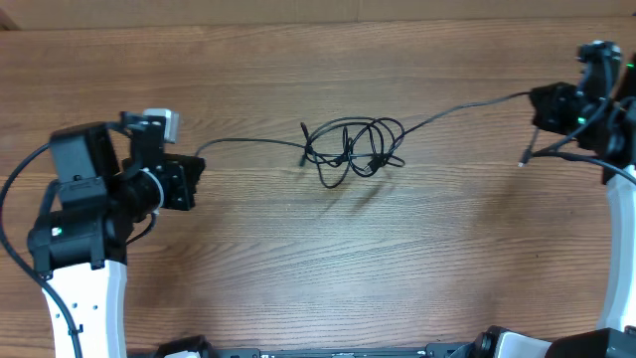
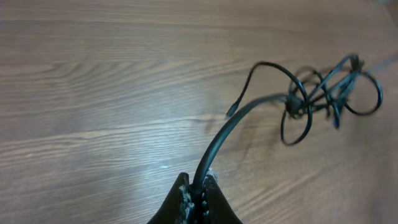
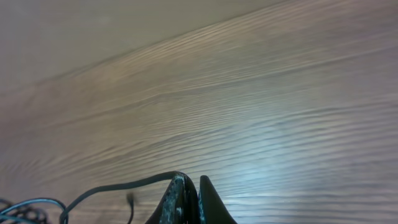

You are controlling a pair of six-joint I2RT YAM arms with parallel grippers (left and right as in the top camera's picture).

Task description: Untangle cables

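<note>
The thin black cables hang in a tangled knot of loops above mid-table. One strand runs left to my left gripper, which is shut on it; the left wrist view shows the strand clamped between the jaws and leading to the knot, with a loose plug end beside it. Another strand runs right and up to my right gripper, which is shut on it. A short free end hangs below that gripper.
The wooden table spreads all around the knot. Both white arm bases stand at the near corners, the left arm and the right arm. The table's far edge runs along the top.
</note>
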